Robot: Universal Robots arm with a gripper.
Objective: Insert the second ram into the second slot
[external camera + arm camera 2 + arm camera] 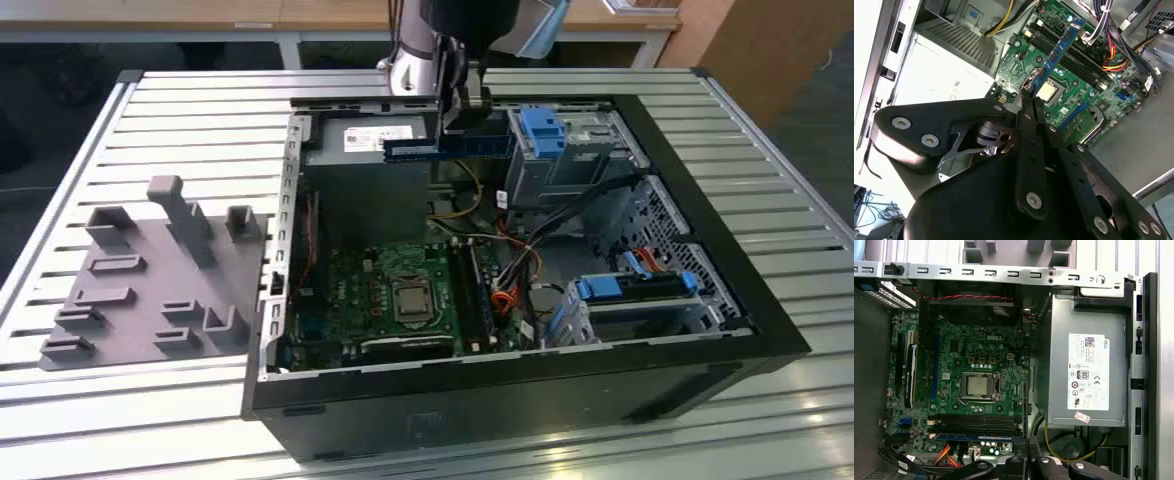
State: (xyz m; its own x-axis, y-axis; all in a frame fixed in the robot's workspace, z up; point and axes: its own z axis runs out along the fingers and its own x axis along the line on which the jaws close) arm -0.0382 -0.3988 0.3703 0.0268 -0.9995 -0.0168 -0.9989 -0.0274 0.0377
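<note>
The black two-fingered pincer (463,125) is clenched on the middle of the thin, flat blue circuit-board ram stick (441,149). The stick juts sideways from its fingertips, held in the air above the open black computer case (534,400). In the second wrist view, the green motherboard (1016,62) and its dark memory slots (1074,62) lie beyond the stick, apart from the pincer (1029,91).

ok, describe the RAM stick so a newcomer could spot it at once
Find the open computer case on the slatted table; over its far end in the exterior view hangs the end effector. Clamped in it is the second ram, a thin flat blue board held level, unlike the chunky light-blue drive-bay clips beside it.
</note>
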